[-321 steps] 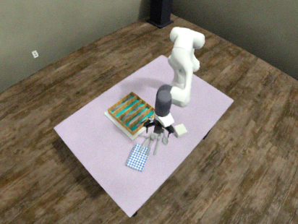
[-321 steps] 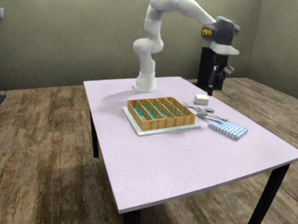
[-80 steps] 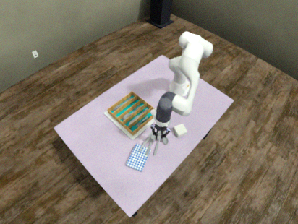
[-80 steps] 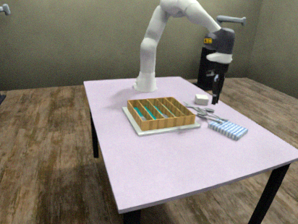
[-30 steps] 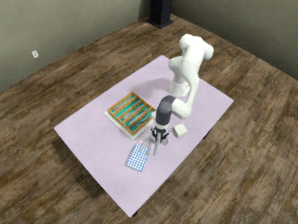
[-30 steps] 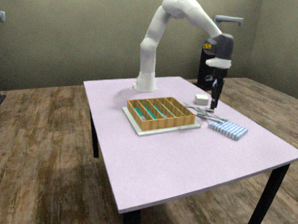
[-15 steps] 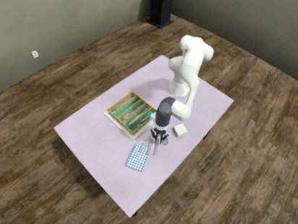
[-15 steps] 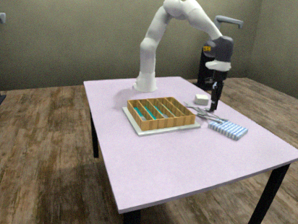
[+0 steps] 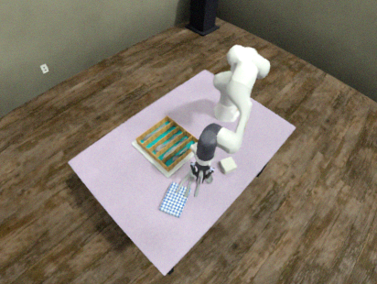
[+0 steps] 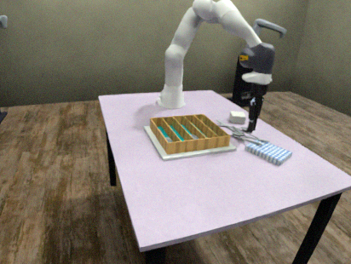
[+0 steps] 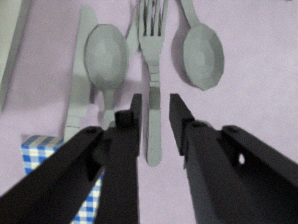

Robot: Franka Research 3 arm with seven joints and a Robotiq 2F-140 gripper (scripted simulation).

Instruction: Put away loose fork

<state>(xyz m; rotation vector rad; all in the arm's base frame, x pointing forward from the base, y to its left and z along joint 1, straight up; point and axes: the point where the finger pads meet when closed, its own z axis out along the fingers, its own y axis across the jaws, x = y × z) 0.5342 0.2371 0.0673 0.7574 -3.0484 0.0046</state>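
The loose fork (image 11: pixel 154 75) lies flat on the mat, tines away from me, between two spoons (image 11: pixel 104 55) (image 11: pixel 202 55), with a knife (image 11: pixel 80 75) further left. My gripper (image 11: pixel 155 106) is open only a narrow gap, pointing straight down, with its fingertips on either side of the fork's handle and not gripping it. It also shows in the exterior view (image 10: pixel 252 125), low over the loose cutlery (image 10: pixel 238 133). The wooden tray (image 9: pixel 166 141) (image 10: pixel 189 133) with teal-lined slots holding cutlery sits on a white board to the left of the gripper.
A blue checked napkin (image 9: pixel 175 199) (image 10: pixel 268 152) lies just in front of the loose cutlery. A small cream block (image 9: pixel 228 165) (image 10: pixel 237 117) sits to the right of the gripper. The table's right edge is close.
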